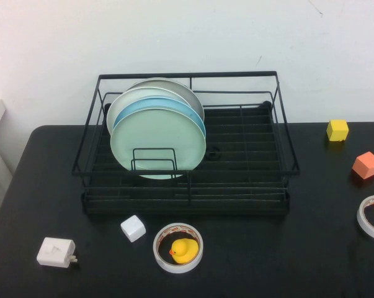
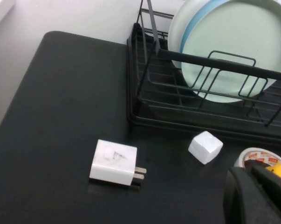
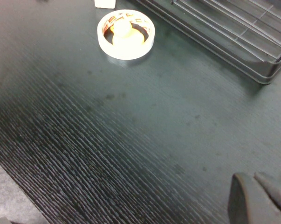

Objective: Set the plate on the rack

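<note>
The pale mint-green plate [image 1: 159,141] stands upright in the left part of the black wire rack [image 1: 249,180], at the front of a row with a light blue plate [image 1: 174,104] and grey-white plates behind it. It also shows in the left wrist view [image 2: 238,42], behind the rack's rail [image 2: 201,63]. Neither arm shows in the high view. My left gripper [image 2: 259,196] is shut and empty above the table in front of the rack's left corner. My right gripper [image 3: 257,196] is shut and empty above bare table in front of the rack.
In front of the rack lie a white charger [image 1: 56,252], a white cube [image 1: 133,228] and a tape roll [image 1: 178,248] with a yellow duck in it. A yellow cube [image 1: 337,130], an orange cube [image 1: 366,165] and another tape roll [image 1: 371,217] lie at the right.
</note>
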